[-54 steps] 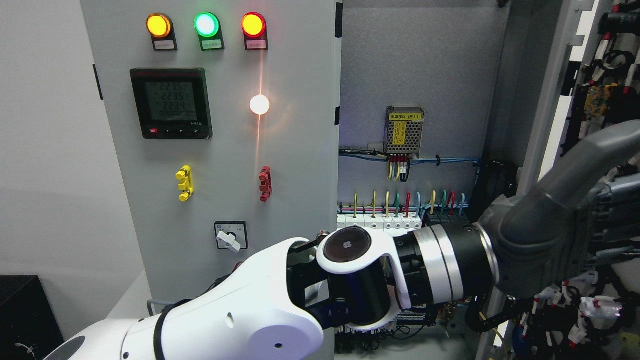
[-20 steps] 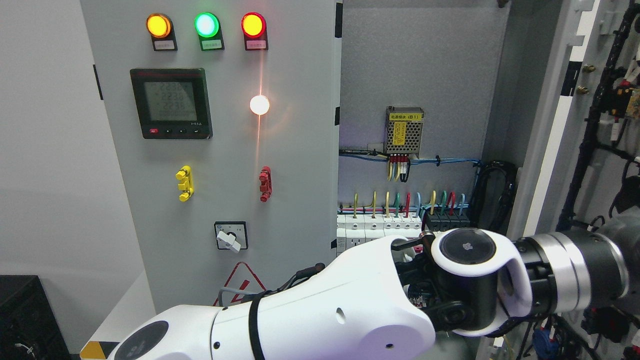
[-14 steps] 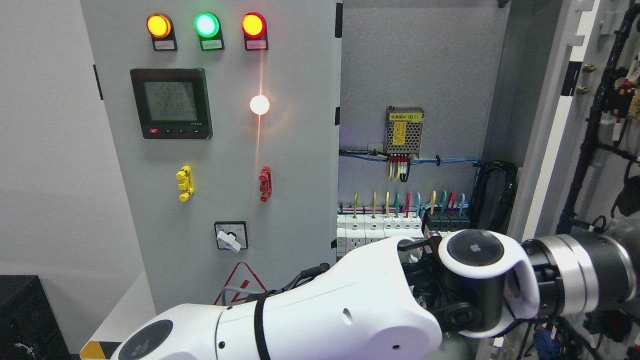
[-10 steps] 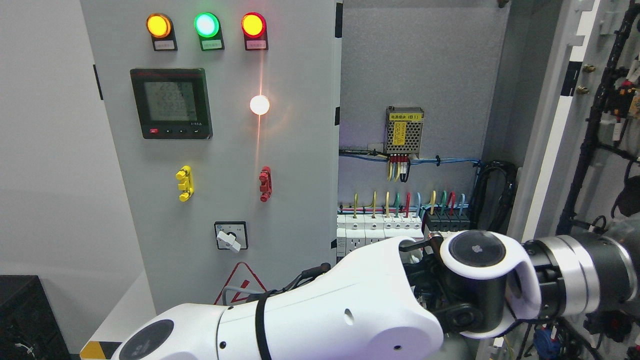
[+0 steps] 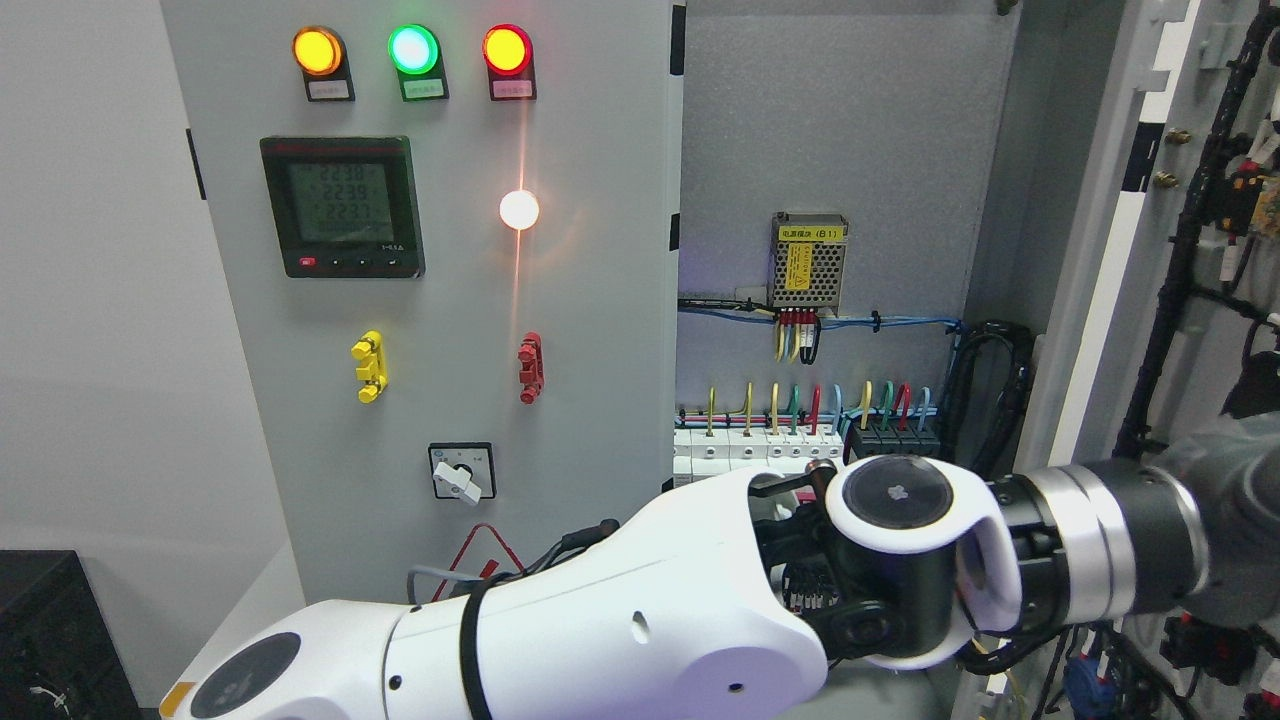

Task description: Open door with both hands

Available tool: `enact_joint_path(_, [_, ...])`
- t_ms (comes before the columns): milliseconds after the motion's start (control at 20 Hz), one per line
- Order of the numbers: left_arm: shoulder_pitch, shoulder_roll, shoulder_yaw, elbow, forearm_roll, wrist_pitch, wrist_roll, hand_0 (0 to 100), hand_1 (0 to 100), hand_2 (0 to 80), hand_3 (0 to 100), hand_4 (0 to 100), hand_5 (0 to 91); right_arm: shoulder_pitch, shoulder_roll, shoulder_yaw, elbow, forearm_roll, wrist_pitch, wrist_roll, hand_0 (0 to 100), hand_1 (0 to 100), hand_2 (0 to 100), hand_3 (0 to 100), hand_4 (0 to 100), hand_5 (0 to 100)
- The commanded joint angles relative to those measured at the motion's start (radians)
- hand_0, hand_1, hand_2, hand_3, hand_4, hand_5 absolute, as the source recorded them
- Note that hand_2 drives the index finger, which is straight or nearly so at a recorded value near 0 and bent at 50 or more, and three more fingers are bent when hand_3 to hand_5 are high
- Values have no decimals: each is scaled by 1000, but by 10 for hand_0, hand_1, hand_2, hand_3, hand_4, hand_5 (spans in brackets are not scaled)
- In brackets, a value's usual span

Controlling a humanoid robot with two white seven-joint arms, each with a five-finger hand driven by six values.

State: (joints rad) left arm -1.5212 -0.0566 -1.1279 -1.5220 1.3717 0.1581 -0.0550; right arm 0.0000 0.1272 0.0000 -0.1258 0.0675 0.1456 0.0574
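The grey cabinet's right door [image 5: 1098, 250] stands swung open to the right, and black wiring shows on its inner face [image 5: 1195, 230]. The left door [image 5: 450, 300] is closed and carries three lit lamps and a meter. My left arm [image 5: 620, 630] comes in from the lower left and reaches across in front of the open compartment. Its grey hand [image 5: 1235, 520] lies against the open door's inner side at the right edge of the view, partly cut off. My right arm is not seen.
Inside the compartment are a power supply [image 5: 809, 262], a row of breakers with coloured wires [image 5: 790, 445] and a black cable bundle [image 5: 985, 390]. A selector switch [image 5: 461, 472] sits low on the left door. A black box [image 5: 50, 640] stands at the lower left.
Since 2.7 s ago the left arm swept right and the right door opened wider. In the last half second the arm has drawn back slightly to the left.
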Motion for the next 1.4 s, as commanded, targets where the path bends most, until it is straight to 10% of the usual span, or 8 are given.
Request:
enact_joint_path(0, [58,208,3,-214,3,1,-2,0,0,0,0,0,0,2,0,-11,0,0,0,-1,0,0,0,0,0,0])
enact_joint_path(601, [308,621,74,-450,3,0,-5,0,0,0,0,0,0,2,0,-11,0,0,0,-1,0,0,0,0,0,0])
enact_joint_path(952, [559,724,69,-474,-16,0,-5,0,0,0,0,0,0,-2,-1,-11,0,0,0,-1,0,0,0,0,0,0])
enact_joint_path(1352, [967,767,63,-438,-256,-8,-5,0,0,0,0,0,0,2,0,-11,0,0,0,-1,0,0,0,0,0,0])
